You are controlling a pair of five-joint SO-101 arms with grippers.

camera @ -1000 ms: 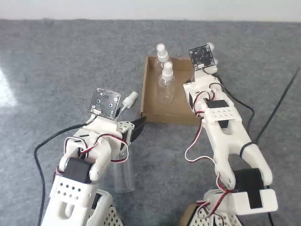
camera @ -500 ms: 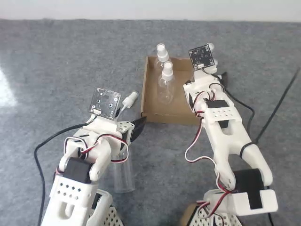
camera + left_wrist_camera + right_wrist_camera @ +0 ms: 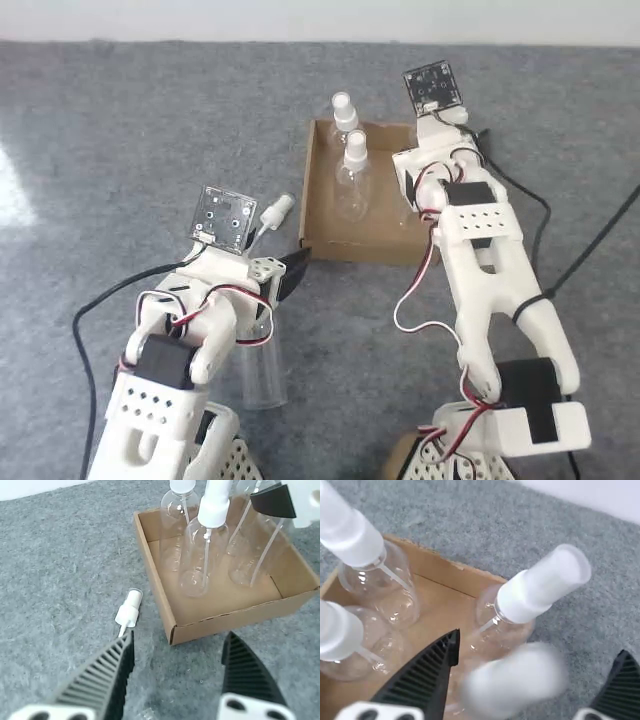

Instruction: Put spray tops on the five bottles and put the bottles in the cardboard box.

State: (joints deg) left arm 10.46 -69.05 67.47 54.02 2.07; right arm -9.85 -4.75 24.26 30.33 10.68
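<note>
The cardboard box (image 3: 322,185) sits at the middle back of the table, also seen as the cardboard box (image 3: 160,595). Several clear bottles with white spray tops stand in it, among them one bottle (image 3: 354,175) and another bottle (image 3: 203,550). My right gripper (image 3: 530,690) hangs open over the box's right side, with a blurred capped bottle (image 3: 512,682) just below and between its fingers. A loose spray top (image 3: 277,211) lies left of the box, in front of my open left gripper (image 3: 175,680). A topless bottle (image 3: 262,375) lies under the left arm.
Grey carpet covers the table, with free room to the left and in front of the box. Black cables trail off the right and left sides. A pale wall edge runs along the back.
My right gripper has opened and its arm has shifted toward the back of the box. The left arm, the loose spray top and the lying bottle have stayed put.
</note>
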